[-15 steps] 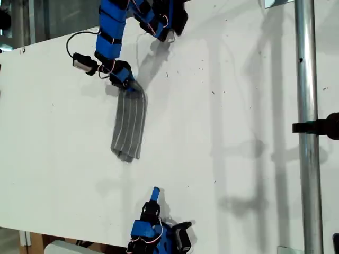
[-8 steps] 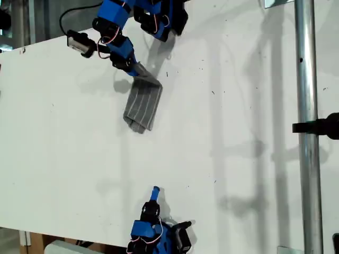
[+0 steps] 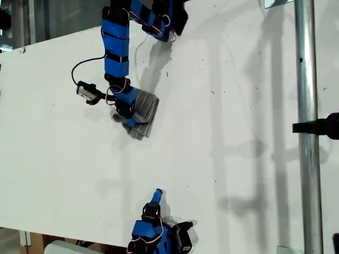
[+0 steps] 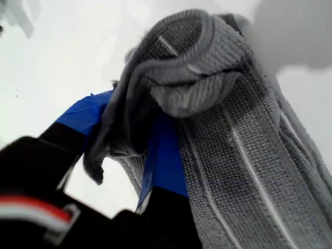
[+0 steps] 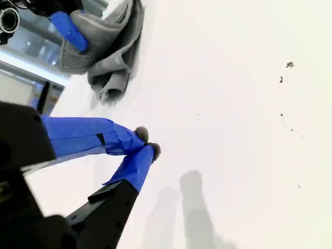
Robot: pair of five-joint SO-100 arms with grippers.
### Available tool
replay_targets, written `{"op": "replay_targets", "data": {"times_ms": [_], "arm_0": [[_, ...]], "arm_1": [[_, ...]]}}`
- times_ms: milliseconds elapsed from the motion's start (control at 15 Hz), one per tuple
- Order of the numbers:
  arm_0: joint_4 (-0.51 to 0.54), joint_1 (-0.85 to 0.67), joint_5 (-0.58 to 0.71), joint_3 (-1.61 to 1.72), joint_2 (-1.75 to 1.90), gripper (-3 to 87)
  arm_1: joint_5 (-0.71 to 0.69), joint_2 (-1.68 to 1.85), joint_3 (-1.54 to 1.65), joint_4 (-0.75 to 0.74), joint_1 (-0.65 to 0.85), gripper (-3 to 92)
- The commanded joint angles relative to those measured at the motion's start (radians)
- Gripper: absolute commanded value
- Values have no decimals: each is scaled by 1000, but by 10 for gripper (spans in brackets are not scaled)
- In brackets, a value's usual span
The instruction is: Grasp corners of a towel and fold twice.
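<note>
One counter [image 3: 238, 106] holds the towel [image 3: 144, 112], now a small bunched pile at the exterior view's upper left, no longer stretched long. My first gripper [image 3: 128, 119] has carried its end over, so a fold looks made; its fingers [image 4: 163, 155] pinch the cloth. My second gripper [image 5: 148, 147] waits well apart, fingers pressed together.

No text, label, brand, number or sign can be read in any of the three views. The white table [image 3: 238, 106] carries only a few small dark specks near the towel [image 3: 144, 114], and none of them forms a letter or digit. The towel's pale stripes are plain lines, and the blue tape on my first gripper [image 4: 155, 150] and my second gripper [image 5: 148, 142] bears no print.
</note>
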Motion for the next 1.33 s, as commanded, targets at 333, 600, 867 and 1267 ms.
{"op": "replay_targets", "data": {"times_ms": [333,600,867,1267], "arm_0": [[3,29,49,9,8,169],[-11,43,63,9,8,159],[-15,52,63,9,8,152],[-11,58,64,11,8,154]], "arm_1": [[-9,537,57,80,141,119],[-9,259,-8,-2,86,49],[-192,31,-236,107,-8,375],[-417,44,-420,184,-21,546]]}}
